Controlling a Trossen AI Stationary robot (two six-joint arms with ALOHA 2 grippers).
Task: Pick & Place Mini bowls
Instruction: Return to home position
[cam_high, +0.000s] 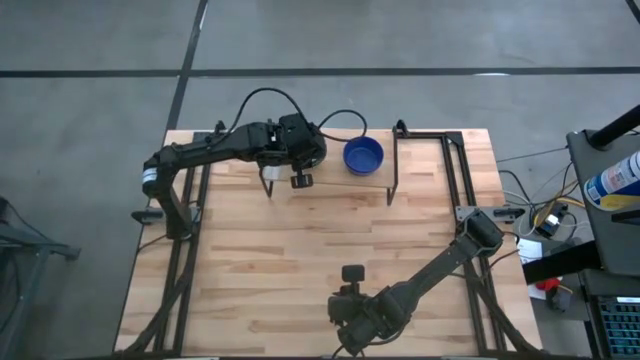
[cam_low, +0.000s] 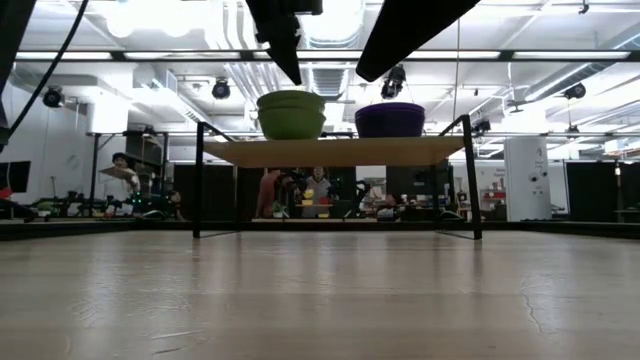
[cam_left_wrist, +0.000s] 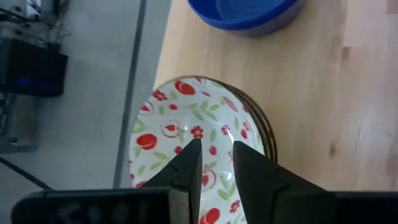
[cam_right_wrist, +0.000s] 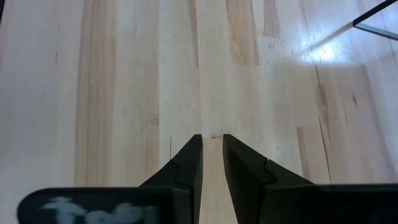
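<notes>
Step in hand, going by the layout: placing looks done and what's left is pulling back to rest.

- Patterned mini bowls (cam_left_wrist: 186, 130): stacked on the left part of the shelf (cam_low: 335, 152), which sits at the far middle of the surface (cam_high: 300, 250).
- Blue mini bowls (cam_high: 363, 155): on the same shelf, just right of the patterned stack and not touching it. The low view shows two separate piles side by side.
- No bowls visible on the surface itself.
- Left gripper (cam_left_wrist: 216, 155): hangs directly over the patterned stack. Fingers are a narrow gap apart with nothing between them. They look clear of the top bowl, though how far above it I can't tell.
- Right gripper (cam_right_wrist: 211, 149): parked at the near edge over bare wood, fingers almost together, empty.

Next move, my read: lift the left arm straight up first, then swing it back left and near. Going sideways early risks a fingertip clipping the top rim and skewing the stack, or nudging the blue pile next to it. The right arm needs nothing.
</notes>
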